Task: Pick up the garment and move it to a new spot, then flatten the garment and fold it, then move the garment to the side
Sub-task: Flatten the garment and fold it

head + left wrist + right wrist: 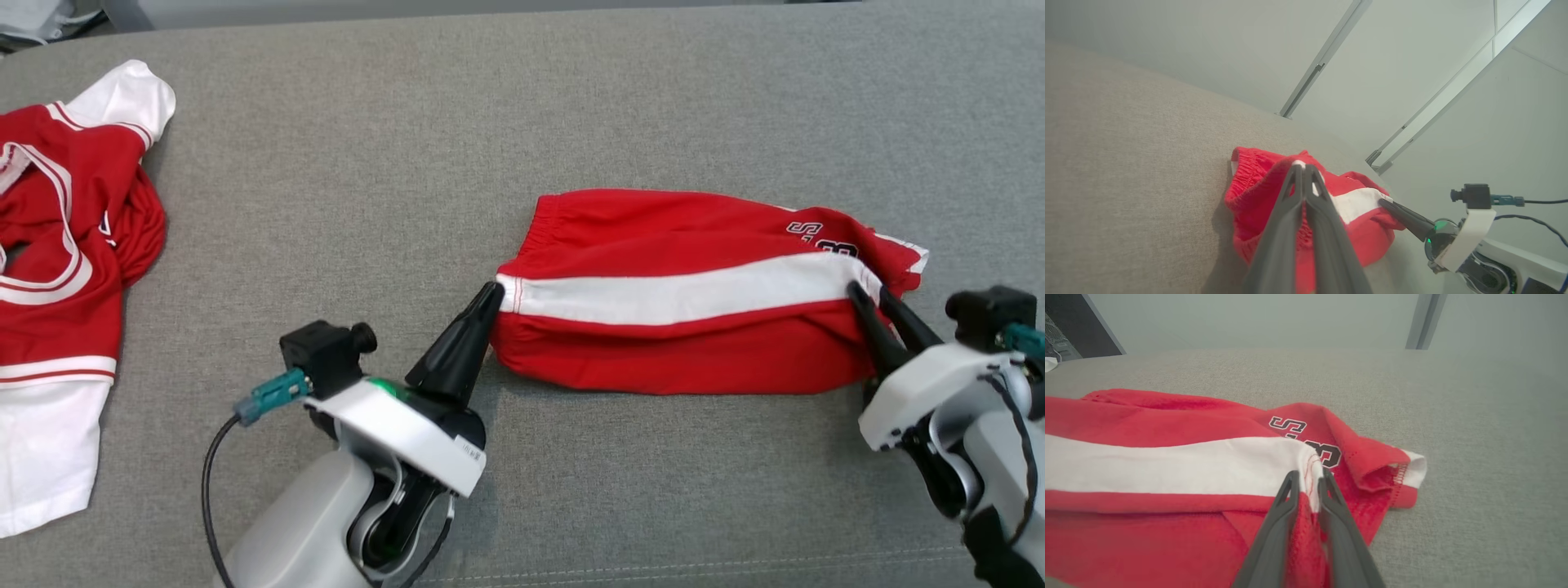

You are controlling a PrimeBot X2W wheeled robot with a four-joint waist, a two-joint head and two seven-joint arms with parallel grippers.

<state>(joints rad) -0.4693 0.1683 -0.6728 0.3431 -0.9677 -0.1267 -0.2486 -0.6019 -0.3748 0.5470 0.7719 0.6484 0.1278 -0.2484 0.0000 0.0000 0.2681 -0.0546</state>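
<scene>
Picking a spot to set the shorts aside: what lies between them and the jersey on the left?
Head view: bare grey upholstery between the shorts and the jersey, apart from the left gripper, shut on the shorts' near corner.

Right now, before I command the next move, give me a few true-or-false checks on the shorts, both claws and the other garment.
1. The left claw is shut on the waistband end of the shorts. True.
2. The right claw hangs clear of the shorts. False: it is at the leg-hem end, with cloth between its slightly parted fingers.
3. The shorts lie with a white stripe facing up. True.
4. The red and white jersey lies on top of the shorts. False: it lies apart from them, at the robot's far left on the grey cushion.
</scene>
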